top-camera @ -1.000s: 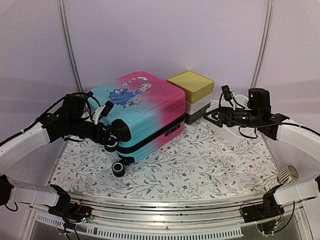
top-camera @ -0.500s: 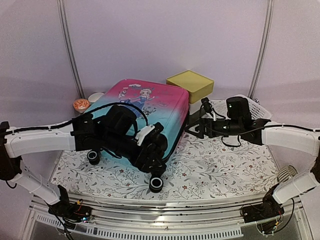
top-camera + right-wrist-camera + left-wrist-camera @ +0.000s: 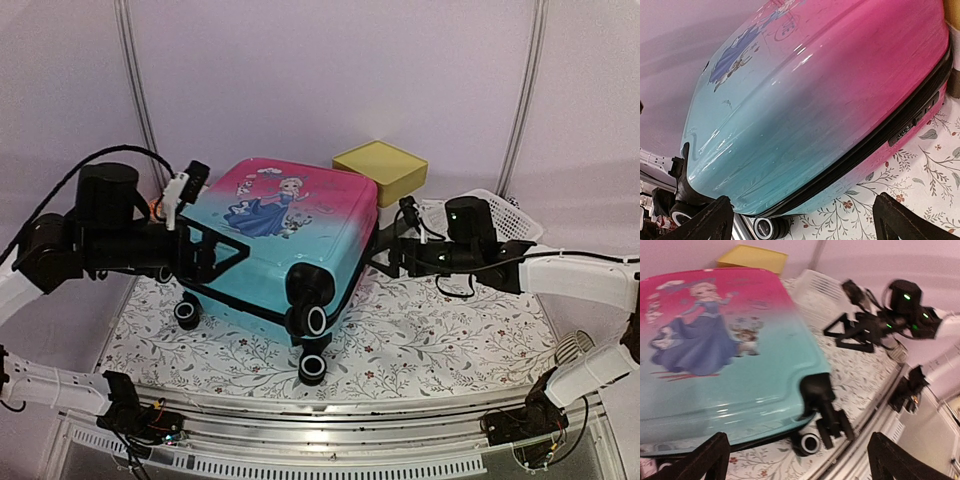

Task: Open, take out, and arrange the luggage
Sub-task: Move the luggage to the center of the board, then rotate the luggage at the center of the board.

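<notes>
1. Top external view shows the flowered tablecloth (image 3: 430,330) under everything. The suitcase (image 3: 280,225) lies flat at its middle, printed shell up, probably so the lid can swing upward.
2. Its long axis runs near to far, with the turquoise wheeled end towards the arm bases and the pink end beside the yellow box (image 3: 380,168) at the back.
3. The zip band (image 3: 850,157) looks shut along the visible side, so the opening is not yet done.
4. The left gripper (image 3: 225,250) hovers close beside the left edge, fingers spread, holding nothing.
5. The right gripper (image 3: 380,252) faces the right zip side, also spread and empty, likely seeking the pull.
6. The wheels (image 3: 313,320) jut towards the near edge.
</notes>
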